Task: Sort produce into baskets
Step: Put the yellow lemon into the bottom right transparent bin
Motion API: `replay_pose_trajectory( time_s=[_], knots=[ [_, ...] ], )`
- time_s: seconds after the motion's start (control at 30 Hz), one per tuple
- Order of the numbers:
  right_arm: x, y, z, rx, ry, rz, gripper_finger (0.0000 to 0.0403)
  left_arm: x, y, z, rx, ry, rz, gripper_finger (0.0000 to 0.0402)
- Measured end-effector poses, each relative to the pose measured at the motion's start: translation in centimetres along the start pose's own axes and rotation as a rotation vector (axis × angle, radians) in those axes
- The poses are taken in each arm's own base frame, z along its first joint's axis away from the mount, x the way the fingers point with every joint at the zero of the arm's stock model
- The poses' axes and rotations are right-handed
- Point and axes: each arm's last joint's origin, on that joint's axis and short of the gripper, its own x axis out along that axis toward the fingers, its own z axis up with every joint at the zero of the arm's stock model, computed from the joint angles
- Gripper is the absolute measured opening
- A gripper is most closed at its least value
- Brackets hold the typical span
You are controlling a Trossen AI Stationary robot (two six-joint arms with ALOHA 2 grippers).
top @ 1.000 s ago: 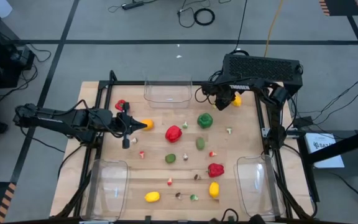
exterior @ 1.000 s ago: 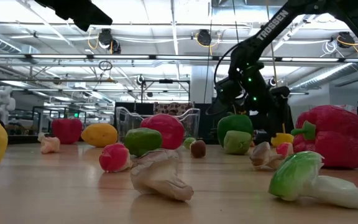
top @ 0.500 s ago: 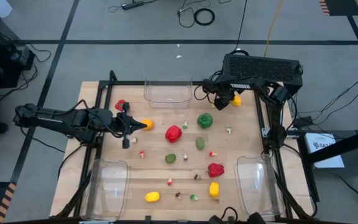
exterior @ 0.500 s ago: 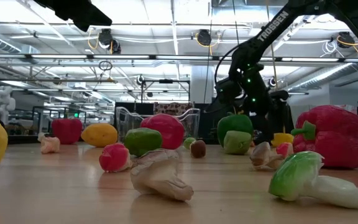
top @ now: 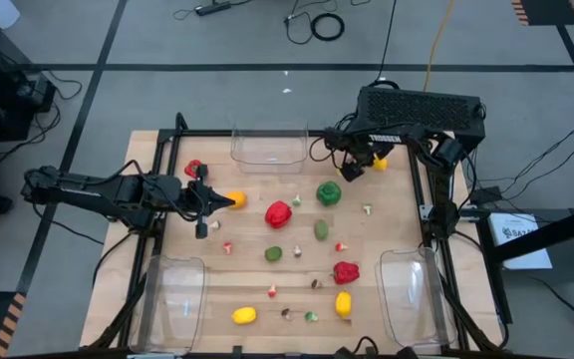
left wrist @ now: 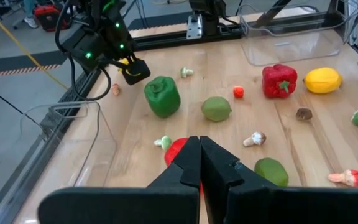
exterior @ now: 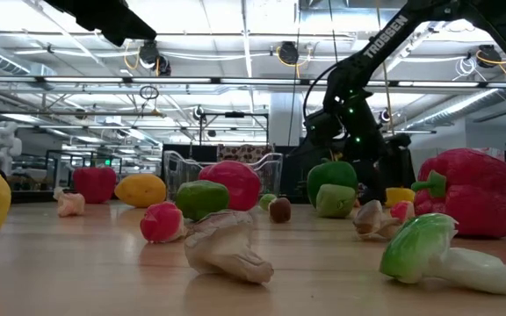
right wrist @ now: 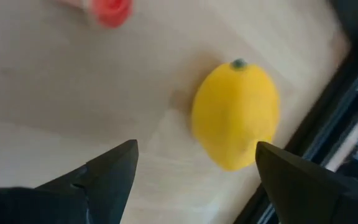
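Note:
A yellow lemon [right wrist: 235,124] lies on the wood near the table's far right corner [top: 380,158]. My right gripper [right wrist: 194,177] hangs open above it, tilted downward. The lemon shows between and beyond its two fingers, untouched. In the high view this gripper [top: 351,168] sits just left of the lemon. My left gripper [left wrist: 199,152] is shut and empty, held above the table's left side [top: 219,199] near an orange fruit [top: 235,199]. Three clear baskets stand at the far edge [top: 267,148], near left [top: 172,299] and near right [top: 412,294].
Loose on the table are red peppers [top: 279,212] [top: 346,271] [top: 194,169], a green pepper [top: 329,192], limes [top: 322,229] [top: 273,253], two more lemons [top: 343,303] [top: 244,315] and several tiny bits. A black frame rail [top: 429,199] borders the right side.
My right gripper has turned at the wrist, and its fingers have swung a little toward the table's left, so more of the lemon shows beside it. It has stayed open. The produce has not moved.

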Motion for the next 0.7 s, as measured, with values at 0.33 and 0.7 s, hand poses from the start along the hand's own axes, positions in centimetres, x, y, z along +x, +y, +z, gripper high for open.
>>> replay_pose_trajectory(
  time_s=[0.33, 0.7],
  knots=[
    [-0.1, 0.1, 0.0, 0.006, -0.029, -0.036, 0.0318, 0.0, 0.0, 0.0, 0.0, 0.0, 0.0, 0.0002],
    [0.3, -0.7, 0.5, 0.036, -0.019, -0.025, 0.0318, 0.0, 0.0, 0.0, 0.0, 0.0, 0.0, 0.0002]
  ],
)
